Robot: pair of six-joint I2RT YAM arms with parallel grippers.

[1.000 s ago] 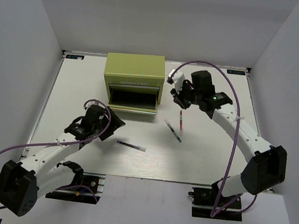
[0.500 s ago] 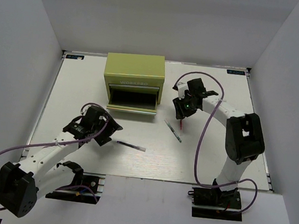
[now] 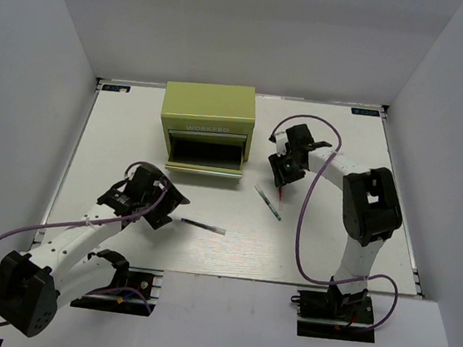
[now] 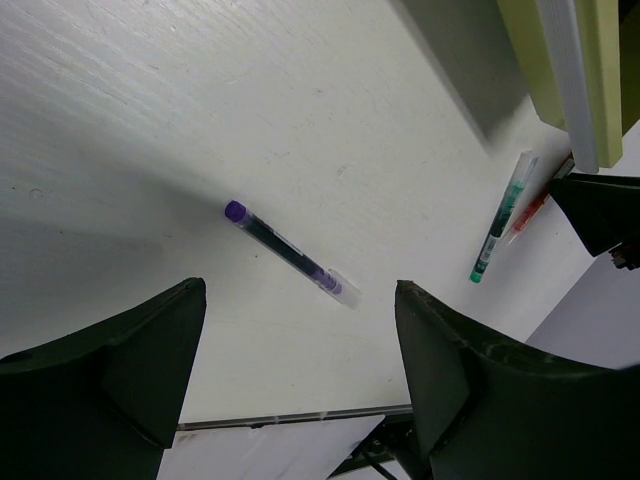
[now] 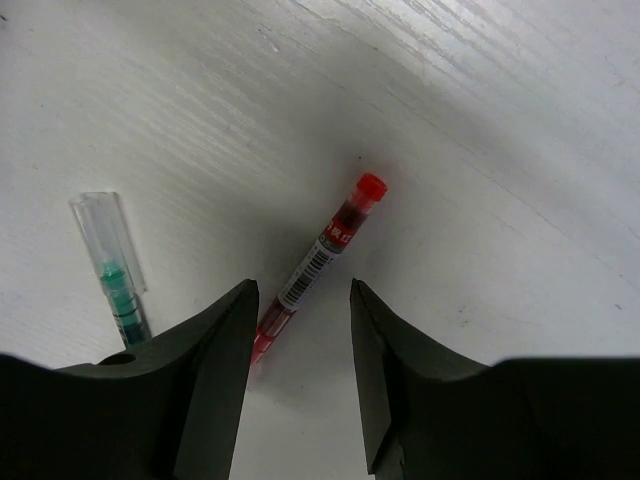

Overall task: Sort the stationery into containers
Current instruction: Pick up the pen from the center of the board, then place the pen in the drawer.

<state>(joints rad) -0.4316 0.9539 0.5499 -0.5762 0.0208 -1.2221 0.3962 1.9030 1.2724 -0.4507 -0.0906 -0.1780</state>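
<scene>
Hanging low over the white surface (image 3: pixel 133 154), the right fingers (image 5: pixel 215 380) are open, one on each side of the red pen (image 5: pixel 320 262). The pen lies flat between them with its red cap pointing away from the wrist camera. I cannot tell whether a finger touches it. Just beside it lies the teal pen (image 5: pixel 118 290), which has a clear cap. In the top view both pens lie on the surface to the right of the olive-green chest (image 3: pixel 210 108), near its front corner. A drawer (image 3: pixel 205 169) of the chest is pulled out toward the arms. The left fingers (image 4: pixel 140 360) are also wide open and hold nothing; they hover above the surface. Ahead of them lies a dark pen (image 4: pixel 290 252) with a purple end, flat and alone, well apart from the other two pens. In the top view this pen lies in front of the drawer, between the left fingers and the teal pen.
</scene>
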